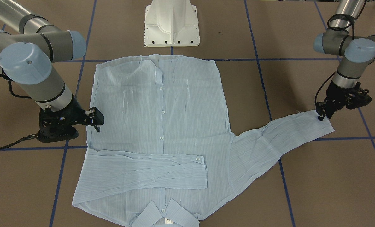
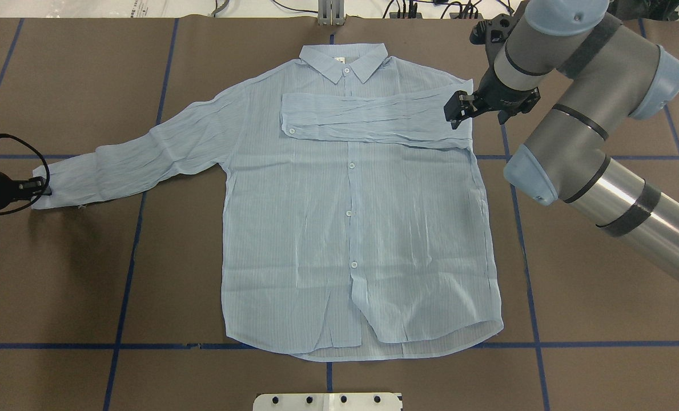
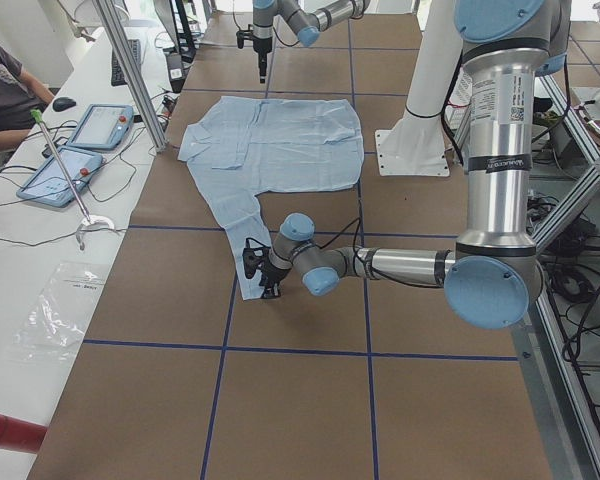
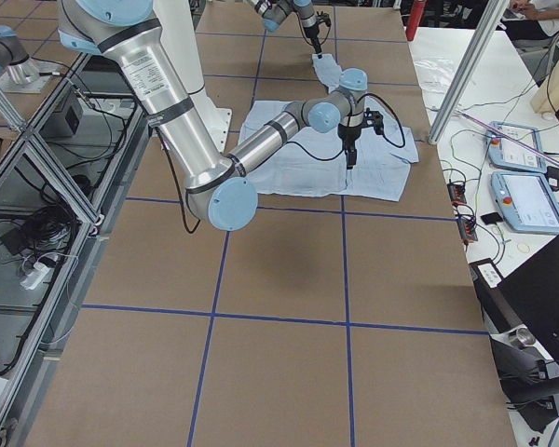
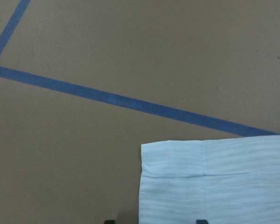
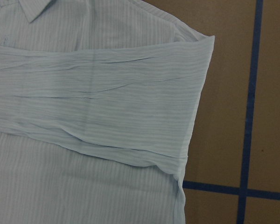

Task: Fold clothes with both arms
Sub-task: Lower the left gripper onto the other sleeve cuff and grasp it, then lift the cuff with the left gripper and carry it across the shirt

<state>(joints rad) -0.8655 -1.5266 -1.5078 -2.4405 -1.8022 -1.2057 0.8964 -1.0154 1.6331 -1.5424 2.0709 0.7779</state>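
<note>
The pale-blue striped shirt [image 2: 350,228] lies flat, buttoned front up, collar [image 2: 344,60] at the far side. One sleeve [image 2: 368,117] is folded across the chest. The other sleeve [image 2: 139,157] stretches out to my left. My left gripper [image 2: 41,187] sits low at that sleeve's cuff [image 5: 214,182]. In the left wrist view its two fingertips stand about half open, with the cuff's corner between them. My right gripper [image 2: 458,111] hovers open over the fold where the folded sleeve [image 6: 93,102] meets the shoulder, holding nothing.
The white pedestal base [image 1: 171,25] stands just beyond the shirt's hem. Blue tape lines [image 2: 128,268] grid the brown tabletop. Beside the table's far edge a white bench carries tablets [image 3: 95,125], and a seated person [image 3: 5,85] shows there.
</note>
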